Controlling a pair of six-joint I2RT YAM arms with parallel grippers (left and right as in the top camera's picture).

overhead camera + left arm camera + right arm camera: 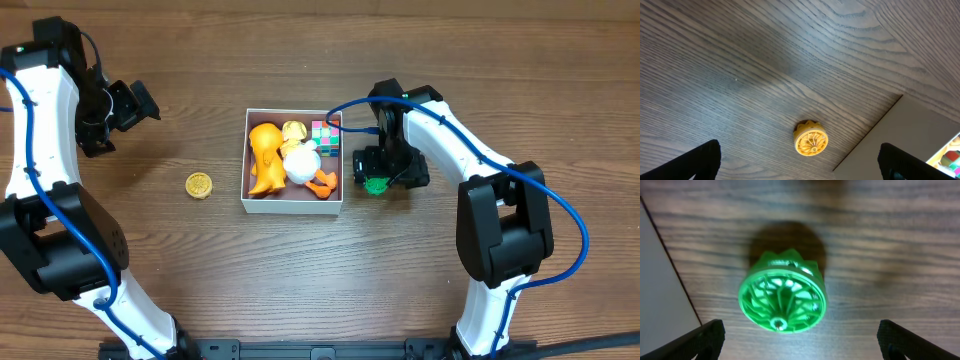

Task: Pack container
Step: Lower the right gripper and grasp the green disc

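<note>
Black left gripper (pixel 128 104) hanging splayed and empty, apart from a yellow ribbed wheel (pixel 199 185) lying loose on the wood. Then the container (pixel 246 160), flat at mid-table and already crowded with an orange figure (pixel 264 160), a white ball (pixel 300 166) and a coloured cube (pixel 326 136); probably light, thin-walled and quick to skid, so better steadied by a wall than lifted. Rightmost, a green wheel (pixel 782 297) just beside that box, straddled by the right gripper (pixel 805 347) with fingers wide and nothing pinched; looks like hard, slick plastic, best taken across the rim.

table (pixel 200 260): matt grained wood | green wheel (pixel 782 300): glossy translucent plastic
</note>
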